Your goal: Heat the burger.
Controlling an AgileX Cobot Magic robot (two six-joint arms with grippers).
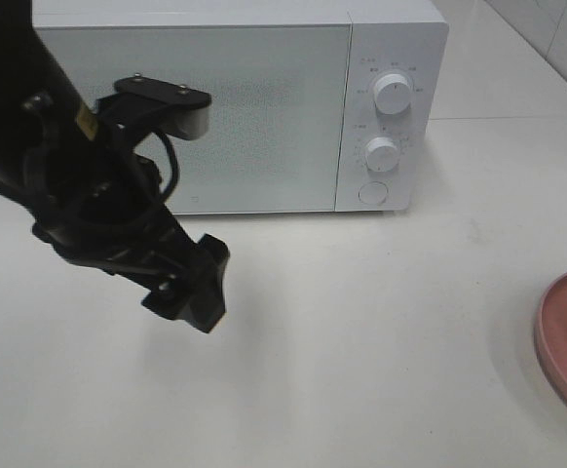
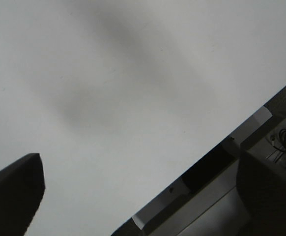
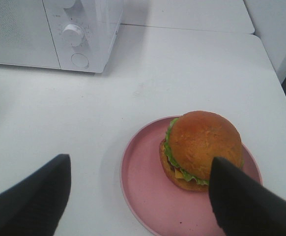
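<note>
From the high camera we see a white microwave (image 1: 235, 102) standing at the back of the white table (image 1: 361, 331), its door closed and its two round knobs (image 1: 393, 94) one above the other on the right-hand panel, with a round button below them. Our left arm reaches in from the left side, and the left gripper (image 1: 191, 288) hangs in front of the microwave door, well above the tabletop and casting a soft shadow on it; in this view we cannot make out how its fingers stand. At the right edge we catch part of a pink plate (image 1: 561, 341), and only a sliver of something golden sits on it there. From the left wrist we look down on bare table surface, with one dark fingertip (image 2: 13, 194) at one side and the other finger at the opposite corner, so the jaws are spread wide and nothing lies between them. From the right wrist we see the burger (image 3: 202, 150) resting on the pink plate, set toward one side of it, its glossy brown bun up and green lettuce showing at the edge. The right gripper (image 3: 138, 196) hovers above the plate with its two dark fingers (image 3: 32, 204) wide apart, holding nothing, and the microwave's control panel lies well beyond.
</note>
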